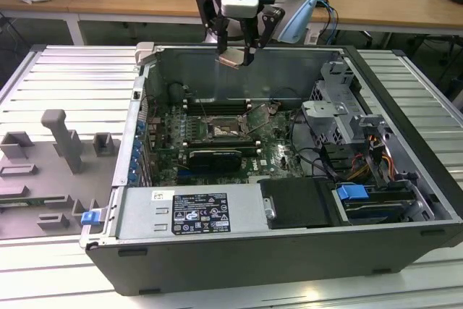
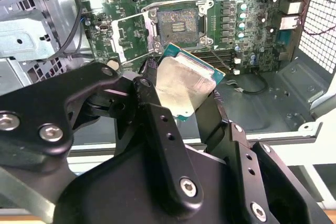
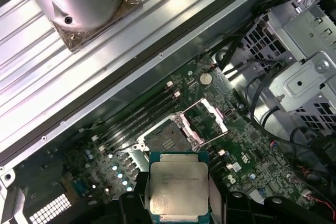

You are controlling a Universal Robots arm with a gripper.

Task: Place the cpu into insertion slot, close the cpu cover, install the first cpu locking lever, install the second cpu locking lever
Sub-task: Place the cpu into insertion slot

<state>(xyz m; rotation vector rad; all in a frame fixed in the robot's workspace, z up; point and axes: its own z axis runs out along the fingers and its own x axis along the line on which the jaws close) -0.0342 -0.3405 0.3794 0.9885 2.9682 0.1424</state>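
My gripper point(image 1: 235, 56) hangs above the open computer case, shut on the cpu point(image 1: 233, 58), a flat square chip with a pale silvery top. The cpu shows between the black fingers in both wrist views point(image 2: 184, 85) point(image 3: 178, 184). Below it on the green board lies the insertion slot point(image 1: 223, 130) point(image 2: 178, 24) point(image 3: 167, 141), its dark centre uncovered. The cpu cover point(image 1: 262, 114) point(image 2: 128, 36) point(image 3: 210, 120) stands swung open beside the slot. The chip is well above the slot and apart from it.
The case walls point(image 1: 239, 70) surround the board. Long memory slots point(image 1: 217, 103) run behind the socket and a black card point(image 1: 215, 157) lies in front of it. A drive cage point(image 1: 340, 117) and cables sit at the exterior view's right. A grey fixture point(image 1: 61, 139) stands left of the case.
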